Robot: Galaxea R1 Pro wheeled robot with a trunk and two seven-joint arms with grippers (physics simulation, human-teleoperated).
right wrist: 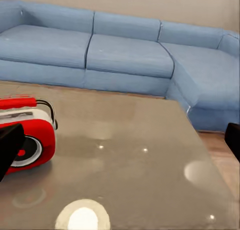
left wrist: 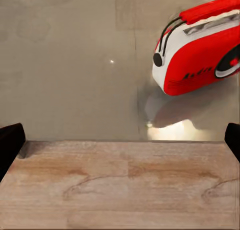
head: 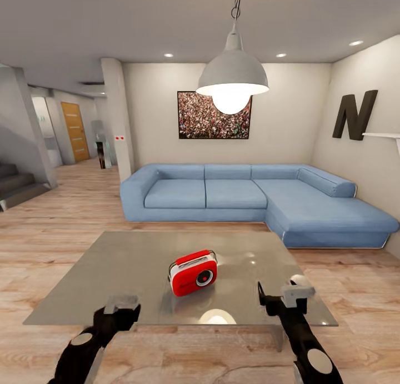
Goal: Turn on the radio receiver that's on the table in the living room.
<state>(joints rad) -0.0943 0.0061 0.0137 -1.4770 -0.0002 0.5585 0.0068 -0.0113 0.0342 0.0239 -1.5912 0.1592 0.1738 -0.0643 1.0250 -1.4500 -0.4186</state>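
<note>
The red radio receiver (head: pixel 193 273) with white sides and a wire handle stands upright near the middle of the glossy grey table (head: pixel 111 267), its round dial facing me. My left gripper (head: pixel 120 309) hovers open at the table's near edge, to the left of the radio and apart from it. In the left wrist view the radio receiver (left wrist: pixel 200 50) lies beyond the open fingers (left wrist: pixel 10 145). My right gripper (head: pixel 280 298) is open over the table's near right part. In the right wrist view the radio receiver (right wrist: pixel 27 135) sits just behind one finger (right wrist: pixel 7 147).
A blue L-shaped sofa (head: pixel 250 198) stands behind the table, under a crowd picture (head: pixel 214 114). A white pendant lamp (head: pixel 232 75) hangs over the table. A black letter N (head: pixel 354 115) is on the right wall. Light wood floor (head: pixel 50 239) surrounds the table; stairs (head: pixel 16 186) rise at left.
</note>
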